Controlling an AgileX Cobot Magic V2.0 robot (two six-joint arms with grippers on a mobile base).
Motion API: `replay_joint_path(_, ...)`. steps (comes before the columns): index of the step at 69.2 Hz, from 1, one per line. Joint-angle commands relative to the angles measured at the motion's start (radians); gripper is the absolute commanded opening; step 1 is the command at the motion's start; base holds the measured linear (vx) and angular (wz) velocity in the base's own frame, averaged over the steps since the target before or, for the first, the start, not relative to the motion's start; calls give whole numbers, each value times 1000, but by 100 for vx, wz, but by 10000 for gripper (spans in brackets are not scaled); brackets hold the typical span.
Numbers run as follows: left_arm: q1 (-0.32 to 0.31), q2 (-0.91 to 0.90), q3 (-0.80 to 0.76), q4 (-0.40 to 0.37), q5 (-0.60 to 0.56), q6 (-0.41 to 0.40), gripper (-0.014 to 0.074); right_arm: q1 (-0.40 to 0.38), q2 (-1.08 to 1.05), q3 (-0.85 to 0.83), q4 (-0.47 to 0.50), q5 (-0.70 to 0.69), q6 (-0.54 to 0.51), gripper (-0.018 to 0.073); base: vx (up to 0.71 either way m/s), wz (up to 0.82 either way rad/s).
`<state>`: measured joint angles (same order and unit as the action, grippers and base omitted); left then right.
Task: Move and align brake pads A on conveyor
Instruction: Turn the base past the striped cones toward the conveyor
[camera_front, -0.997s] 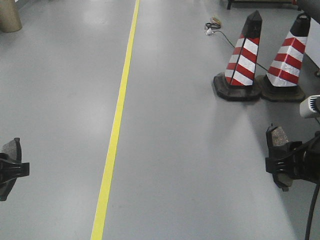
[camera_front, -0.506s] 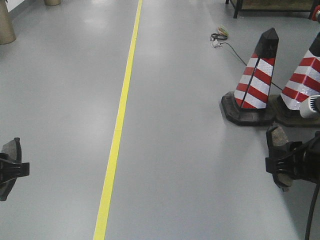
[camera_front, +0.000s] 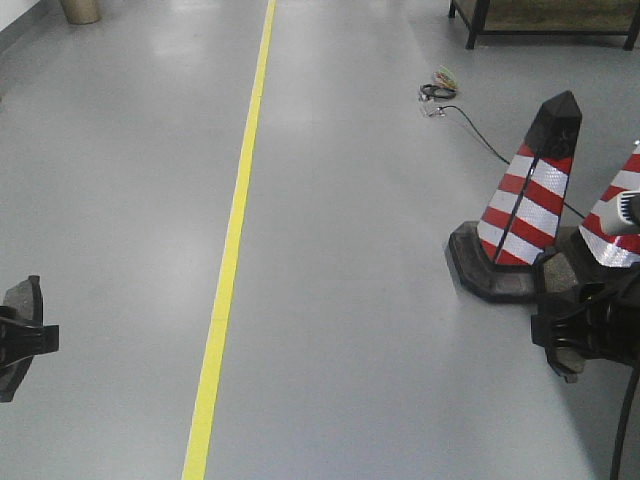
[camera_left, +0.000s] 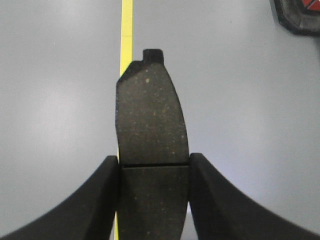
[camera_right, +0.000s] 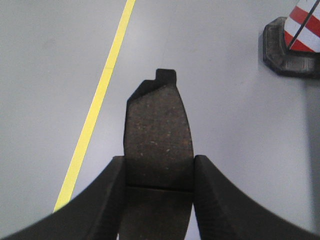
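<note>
While both my arms hang above the smooth grey floor (camera_front: 350, 200), my left gripper (camera_left: 152, 167) is clamped on a dark, gritty, curved brake pad (camera_left: 150, 110), its centre groove level with my fingertips. My right gripper (camera_right: 159, 170) pinches a second brown-grey pad (camera_right: 159, 130) likewise (tab at the far end). A yellow painted line (camera_front: 235, 230) runs between them, and a red-and-white striped cone (camera_front: 530, 215) stands near my right.
</note>
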<state>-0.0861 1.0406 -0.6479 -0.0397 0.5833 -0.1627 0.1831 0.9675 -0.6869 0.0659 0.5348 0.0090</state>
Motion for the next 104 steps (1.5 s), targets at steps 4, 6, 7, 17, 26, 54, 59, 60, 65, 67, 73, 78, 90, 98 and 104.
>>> replay_joint_path(4, -6, -20, -31, -3, -71, -5, 23, 1, -17, -31, -2, -77, 0, -3, 54, -5)
replay_joint_path(6, -6, -20, -31, -3, -71, -5, 23, 1, -17, -31, -2, -77, 0, -3, 54, -4)
replay_joint_path(7, -6, -20, -31, -3, -71, -5, 23, 1, -17, -31, -2, -77, 0, -3, 54, -4)
replay_joint_path(17, -6, -20, -31, -3, -72, -5, 23, 1, -17, -31, -2, -77, 0, -3, 54, -3)
replay_joint_path(26, -6, -20, -31, -3, -72, -5, 23, 1, -17, -31, -2, -77, 0, -3, 52, -3)
replay_joint_path(54, -6, -20, -31, -3, -73, -5, 23, 1, -17, -31, -2, -77, 0, -3, 48, -5)
replay_joint_path(59, -6, -20, -31, -3, -73, -5, 23, 1, -17, -31, -2, -77, 0, -3, 44, -10)
replay_joint_path(60, -6, -20, -31, -3, -73, -5, 23, 1, -17, -31, -2, -77, 0, -3, 43, -11)
replay_joint_path(65, -6, -20, -31, -3, -73, -5, 23, 1, -17, -31, -2, -77, 0, -3, 42, -12)
replay_joint_path(67, -6, -20, -31, -3, -73, -5, 23, 1, -17, -31, -2, -77, 0, -3, 41, -12)
replay_joint_path(73, -6, -20, -31, -3, -73, -5, 23, 1, -17, -31, -2, -77, 0, -3, 40, -13)
replay_joint_path(78, -6, -20, -31, -3, -73, -5, 23, 1, -17, -31, -2, -77, 0, -3, 39, -14)
replay_joint_path(90, -6, -20, -31, -3, -73, -5, 23, 1, -17, -31, -2, -77, 0, -3, 37, -15)
replay_joint_path(98, -6, -20, -31, -3, -73, -5, 23, 1, -17, -31, -2, -77, 0, -3, 34, -20)
replay_joint_path(104, -6, -20, -31, -3, -73, -5, 23, 1, -17, -31, -2, -77, 0, -3, 32, -26)
